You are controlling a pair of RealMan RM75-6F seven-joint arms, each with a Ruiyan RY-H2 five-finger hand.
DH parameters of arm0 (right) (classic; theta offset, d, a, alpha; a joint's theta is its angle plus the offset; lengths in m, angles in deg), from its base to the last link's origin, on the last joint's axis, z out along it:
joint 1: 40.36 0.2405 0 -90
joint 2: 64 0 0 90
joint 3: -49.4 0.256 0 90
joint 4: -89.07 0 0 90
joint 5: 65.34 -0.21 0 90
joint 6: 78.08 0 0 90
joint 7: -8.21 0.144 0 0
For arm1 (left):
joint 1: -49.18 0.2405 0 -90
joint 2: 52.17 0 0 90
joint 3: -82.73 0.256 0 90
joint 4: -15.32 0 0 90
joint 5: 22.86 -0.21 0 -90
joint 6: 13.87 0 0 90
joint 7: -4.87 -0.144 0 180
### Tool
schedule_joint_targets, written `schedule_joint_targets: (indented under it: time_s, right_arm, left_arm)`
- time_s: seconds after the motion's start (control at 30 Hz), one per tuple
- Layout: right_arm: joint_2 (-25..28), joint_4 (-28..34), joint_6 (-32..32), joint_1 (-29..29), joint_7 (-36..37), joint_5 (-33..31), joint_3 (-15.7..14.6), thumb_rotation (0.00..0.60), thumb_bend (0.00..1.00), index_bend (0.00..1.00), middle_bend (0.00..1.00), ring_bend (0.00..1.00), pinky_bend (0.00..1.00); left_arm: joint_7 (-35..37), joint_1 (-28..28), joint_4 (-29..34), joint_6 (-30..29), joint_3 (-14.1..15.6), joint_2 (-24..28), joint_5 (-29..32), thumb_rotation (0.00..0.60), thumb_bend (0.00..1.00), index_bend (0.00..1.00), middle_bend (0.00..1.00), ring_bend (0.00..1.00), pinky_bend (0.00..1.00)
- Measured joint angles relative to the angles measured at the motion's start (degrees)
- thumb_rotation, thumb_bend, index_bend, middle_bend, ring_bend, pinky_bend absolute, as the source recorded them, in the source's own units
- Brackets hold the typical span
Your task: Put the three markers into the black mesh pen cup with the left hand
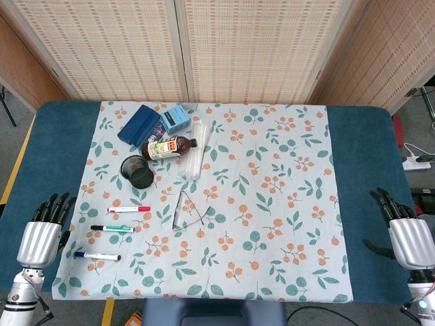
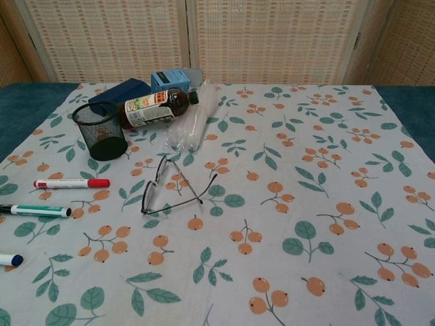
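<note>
the left hand (image 1: pixel 44 231) is spread and holds nothing, and so is the right hand (image 1: pixel 406 229). three markers (image 1: pixel 112 228) lie flat beside the left one, near the cup (image 1: pixel 138 171). they are round, so a bump could roll them away or tip the cup.

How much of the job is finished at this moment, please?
Nothing is done yet. The red marker, green marker and blue marker all lie on the cloth, outside the black mesh pen cup. The left hand holds nothing. All three markers remain.
</note>
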Motion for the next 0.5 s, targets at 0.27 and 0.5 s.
schedule_joint_targets:
  time_s: [0.27,0.5]
  right_arm:
    - [0.0,0.2,0.3,0.0,0.0,0.7,-0.2,0.6,0.0,0.11,0.06,0.24,0.29]
    - [0.2,0.4,0.7,-0.3,0.0,0.6,-0.1,0.6,0.0,0.11,0.06,0.24,0.29]
  left_arm:
    - [-0.3,0.2,0.4,-0.6,0.1,0.1,-0.5,0.6,0.28,0.11,0.07,0.05,0.18]
    - [-0.4,0.0,0.5,-0.1,0.3,0.0,-0.6,0.6,0.28,0.11,0.07,0.05,0.18]
